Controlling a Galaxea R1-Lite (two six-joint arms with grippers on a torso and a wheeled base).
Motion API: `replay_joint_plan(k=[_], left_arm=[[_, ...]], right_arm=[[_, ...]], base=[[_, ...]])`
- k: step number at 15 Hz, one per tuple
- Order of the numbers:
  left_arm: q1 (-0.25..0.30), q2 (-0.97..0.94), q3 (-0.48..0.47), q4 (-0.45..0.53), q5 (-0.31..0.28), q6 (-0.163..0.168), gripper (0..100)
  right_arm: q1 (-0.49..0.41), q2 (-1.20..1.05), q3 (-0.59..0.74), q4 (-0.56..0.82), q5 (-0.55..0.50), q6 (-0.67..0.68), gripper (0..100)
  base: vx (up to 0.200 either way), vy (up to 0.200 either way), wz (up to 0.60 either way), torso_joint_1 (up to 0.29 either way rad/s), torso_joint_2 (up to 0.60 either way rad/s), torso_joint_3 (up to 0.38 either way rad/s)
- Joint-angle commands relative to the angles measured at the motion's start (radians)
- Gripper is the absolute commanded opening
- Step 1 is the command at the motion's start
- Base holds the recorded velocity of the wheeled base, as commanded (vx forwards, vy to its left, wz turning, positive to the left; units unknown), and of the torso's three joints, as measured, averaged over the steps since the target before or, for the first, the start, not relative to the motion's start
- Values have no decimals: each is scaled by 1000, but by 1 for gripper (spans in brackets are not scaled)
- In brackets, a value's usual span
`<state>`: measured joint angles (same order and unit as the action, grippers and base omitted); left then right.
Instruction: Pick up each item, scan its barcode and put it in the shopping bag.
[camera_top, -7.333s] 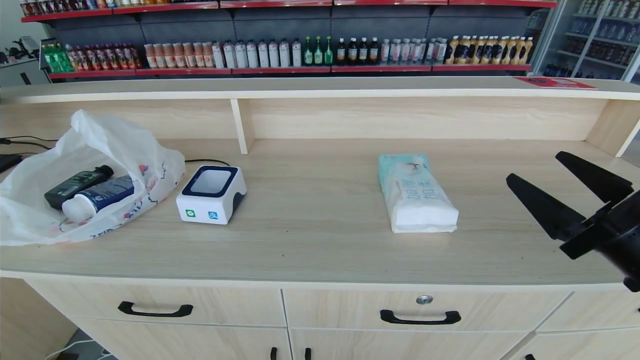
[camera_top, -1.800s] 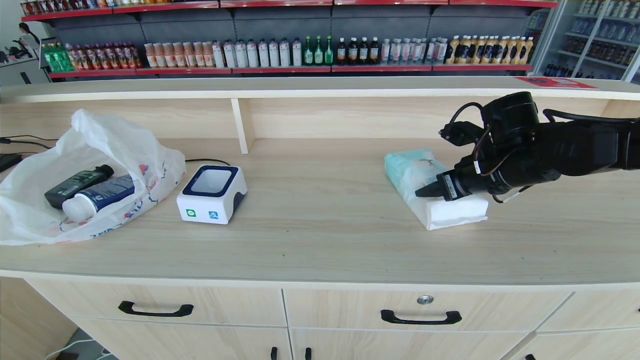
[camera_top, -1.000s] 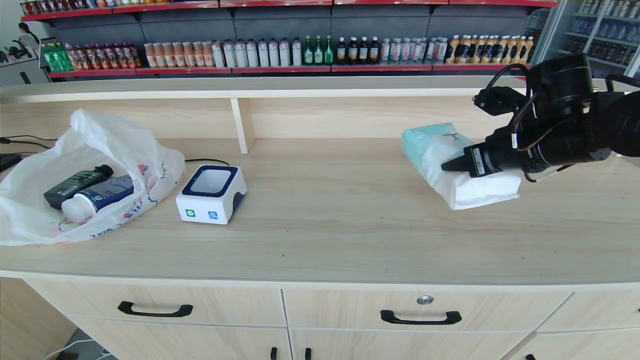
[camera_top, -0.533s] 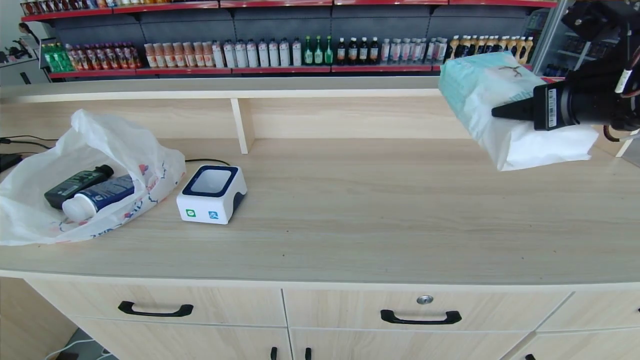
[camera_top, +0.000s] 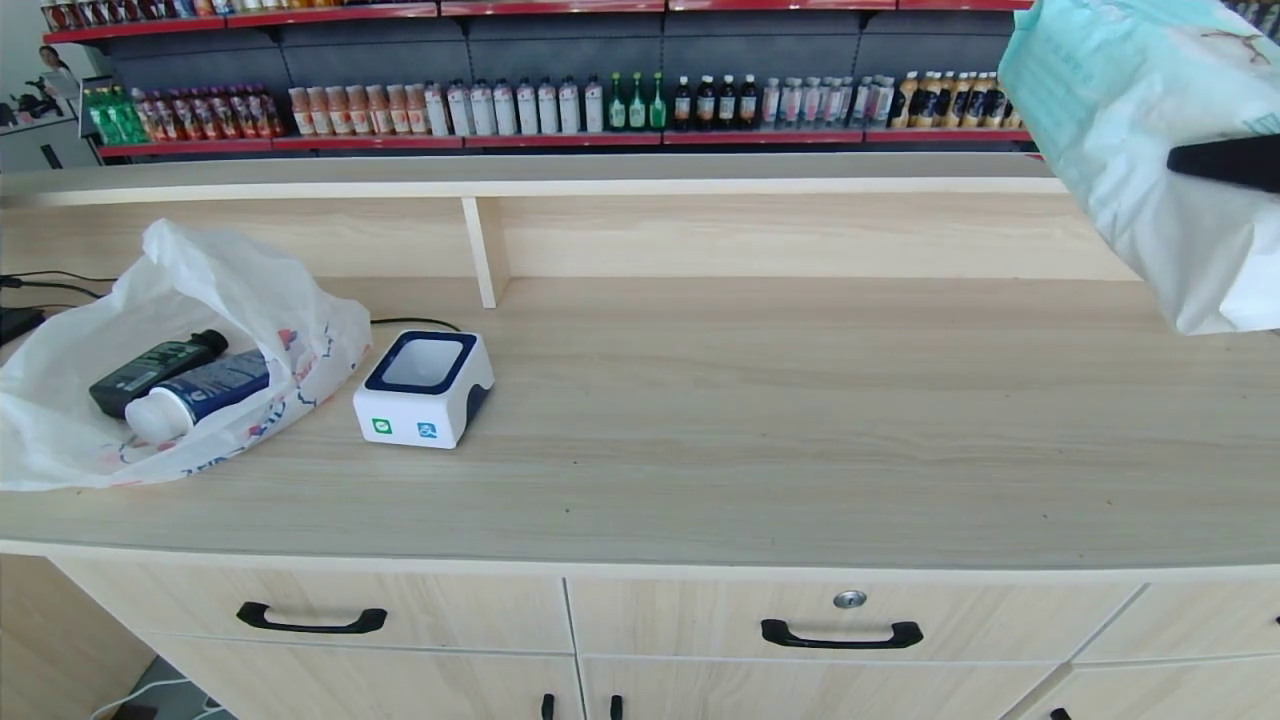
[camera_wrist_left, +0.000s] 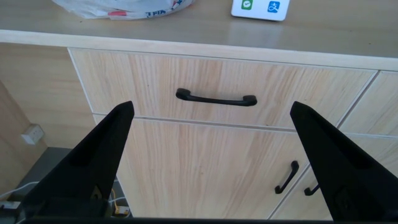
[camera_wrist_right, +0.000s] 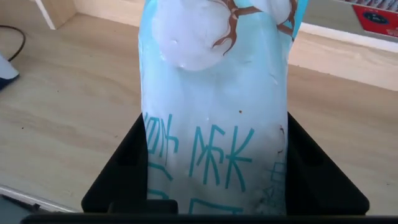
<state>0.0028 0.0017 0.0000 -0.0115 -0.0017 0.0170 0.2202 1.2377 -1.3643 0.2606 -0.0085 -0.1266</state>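
Observation:
A teal and white tissue pack (camera_top: 1150, 140) hangs high over the counter's right end, held in my right gripper (camera_wrist_right: 214, 155), which is shut on the tissue pack (camera_wrist_right: 214, 124) from both sides. One dark finger (camera_top: 1225, 162) crosses the pack's front. The white barcode scanner (camera_top: 424, 388) with a dark-rimmed window sits left of centre on the counter. A white plastic shopping bag (camera_top: 150, 340) lies at the far left, with a dark bottle (camera_top: 150, 370) and a white-capped tube (camera_top: 195, 395) inside. My left gripper (camera_wrist_left: 211, 162) is open, low in front of the drawers.
A raised wooden shelf with an upright divider (camera_top: 486, 250) runs along the back of the counter (camera_top: 750, 430). A black cable (camera_top: 415, 322) leads from behind the scanner. Drawers with black handles (camera_wrist_left: 216, 99) sit under the counter. Store shelves of bottles (camera_top: 560, 105) stand behind.
My right gripper closed on the tissue pack and lifted it off the counter, carrying it up and to the right. The bag and scanner have not moved.

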Motion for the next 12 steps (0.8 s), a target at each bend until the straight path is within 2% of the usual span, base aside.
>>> replay_joint_plan(k=[1,5,7,10,12], left_arm=[[0,0,0,-1,0,0,100],[0,0,0,-1,0,0,100],[0,0,0,-1,0,0,100],[0,0,0,-1,0,0,100],[0,0,0,-1,0,0,100]], right_arm=[[1,-142,111,0,61,61,0],[1,-156,143,-9,228,288,0],[-1,-156,192,-32,315,358,0],[-1,-168,359,-219,395,429,0],[1,-170,452,-308,410,453,0]], base=[[0,0,0,0,0,0],[0,0,0,0,0,0],[0,0,0,0,0,0],[0,0,0,0,0,0],[0,0,0,0,0,0]])
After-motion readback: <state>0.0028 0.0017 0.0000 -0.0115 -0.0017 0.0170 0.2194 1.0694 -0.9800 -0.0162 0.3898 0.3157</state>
